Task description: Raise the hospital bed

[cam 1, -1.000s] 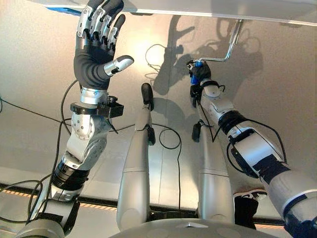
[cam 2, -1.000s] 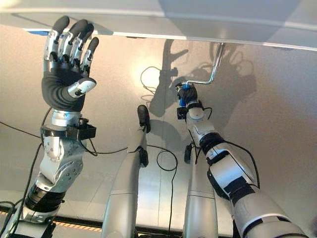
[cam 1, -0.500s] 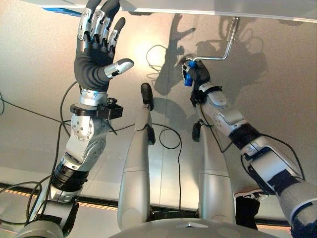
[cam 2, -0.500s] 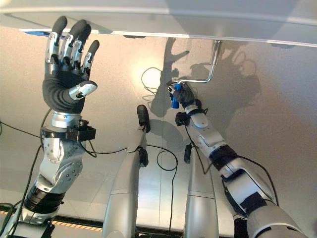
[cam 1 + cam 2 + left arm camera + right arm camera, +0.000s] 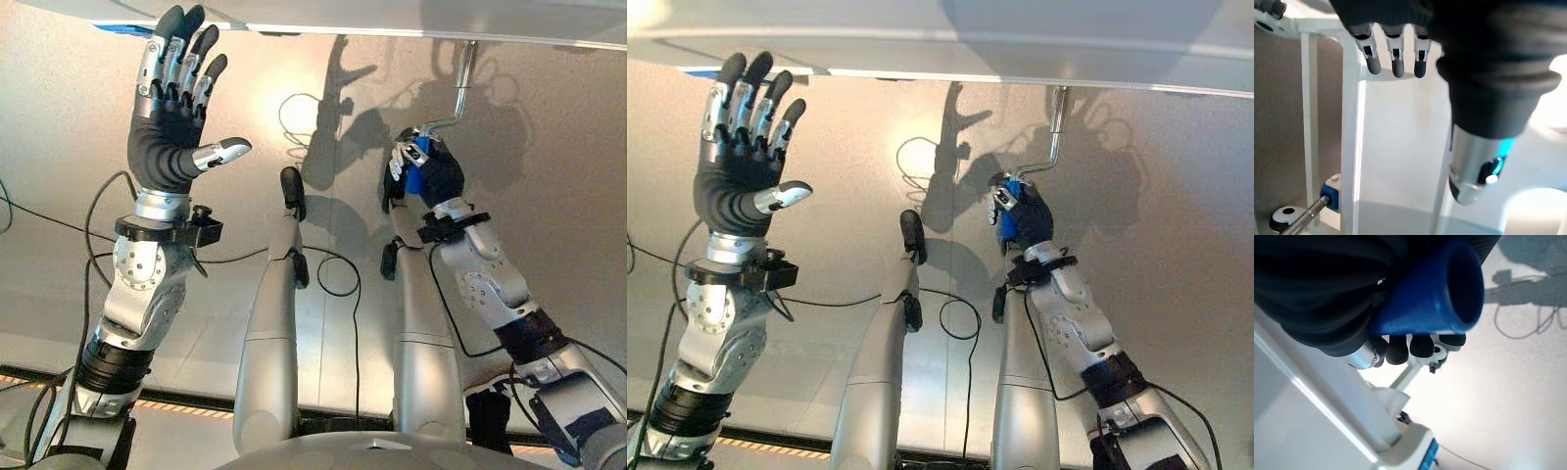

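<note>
Right hand [image 5: 428, 174] and crank grip [image 5: 1427, 298] higher, rightward.

a hospital-like room or care lab: white hospital bed frame [image 5: 411, 20] with a metal crank [image 5: 458, 93] over a pale floor [image 5: 549, 225].

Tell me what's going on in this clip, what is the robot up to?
The robot is working the crank under the edge of the hospital bed. Its right hand is shut on the crank's blue handle, whose bent metal rod runs up to the bed frame. The left hand is raised beside it, open, near the bed's edge and holding nothing.
</note>
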